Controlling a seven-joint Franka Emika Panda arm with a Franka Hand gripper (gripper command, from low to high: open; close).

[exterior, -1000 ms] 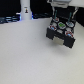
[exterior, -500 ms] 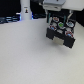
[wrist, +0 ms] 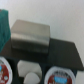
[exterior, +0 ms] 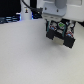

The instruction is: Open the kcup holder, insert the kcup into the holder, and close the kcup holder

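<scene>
In the wrist view the black kcup holder (wrist: 62, 54) lies below me, with a grey metal handle (wrist: 31, 34) on its front. Two red-and-white-topped pods (wrist: 4, 70) (wrist: 61, 76) and a pale round pod (wrist: 29, 75) sit at its near side. The picture is blurred, and I cannot tell whether the pale pod is the kcup; no green top shows. In the exterior view my gripper (exterior: 60, 39) hangs at the upper right over the white table, with its teal fingers (exterior: 51, 35) apart. The holder is visible beneath it there.
My gripper's teal finger is beside the grey handle. In the exterior view the white table (exterior: 30, 60) stretches toward the exterior view's left. Dark equipment and cables (exterior: 12, 17) line the far edge.
The gripper has moved down over the last second. Nothing was taken hold of or let go.
</scene>
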